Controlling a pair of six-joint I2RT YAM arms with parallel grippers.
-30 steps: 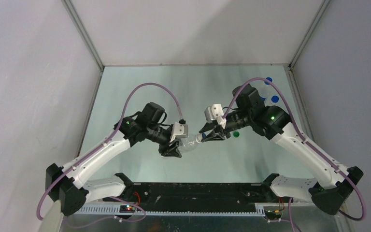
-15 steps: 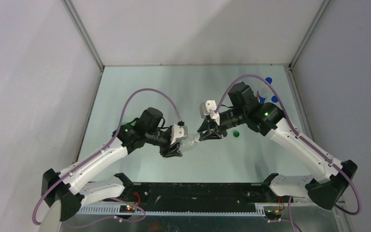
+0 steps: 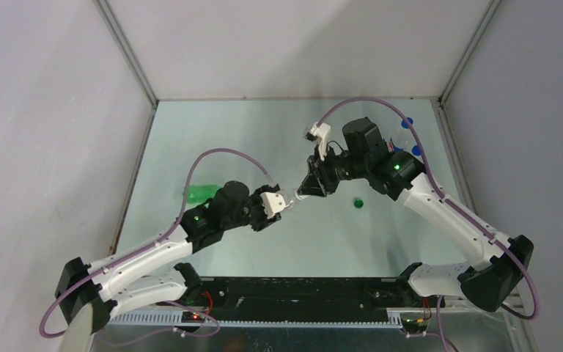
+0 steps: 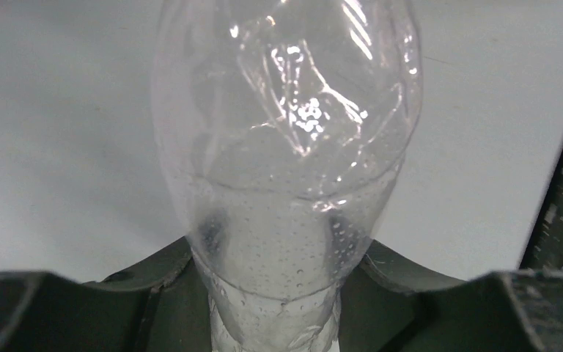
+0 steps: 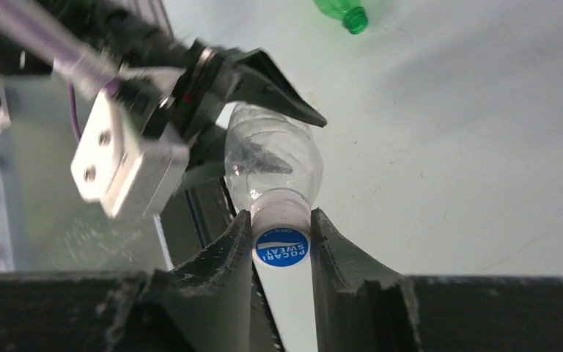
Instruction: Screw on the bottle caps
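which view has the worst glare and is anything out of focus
Left wrist: bright glare spots on the clear bottle, which fills the frame and looks soft near the lens. Right wrist: the print on the cap is sharp; the purple cable and green bottle are softer. Top external: even light, no strong glare.

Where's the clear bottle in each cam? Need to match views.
Top external: clear bottle at centre, spanning the gap between the two end effectors.
Left wrist: fills the centre, lower part held by the left end effector.
Right wrist: centre, its cap gripped by the right end effector.
Shared landmark: green bottle, centre-left in top external, top edge in right wrist; not in left wrist.
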